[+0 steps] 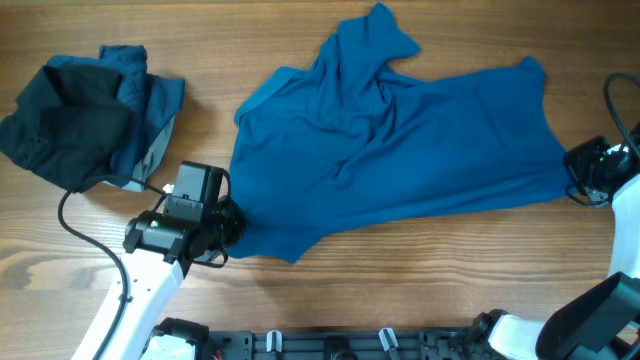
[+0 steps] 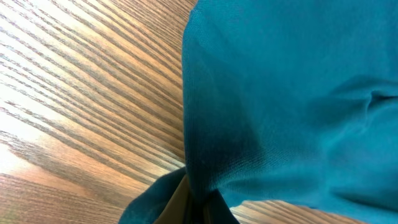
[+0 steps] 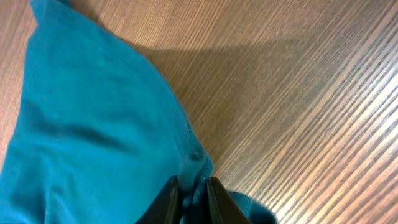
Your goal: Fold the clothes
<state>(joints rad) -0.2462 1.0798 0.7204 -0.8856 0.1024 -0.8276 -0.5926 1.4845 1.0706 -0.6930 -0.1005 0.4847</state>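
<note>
The big blue shirt [image 1: 400, 150] lies rumpled in the middle of the table [image 1: 400, 290]. A dark pile [image 1: 80, 115] of other clothes sits off to the left. The left end effector [image 1: 232, 222] is pinched on the shirt's lower left corner, and the right end effector [image 1: 577, 178] is slightly open around the right hem. The left bite looks thin to me, so a hard pull could slip the cloth out. The overhead view gives the layout, but only the wrist views show fabric between the fingers [image 3: 166, 202].
</note>
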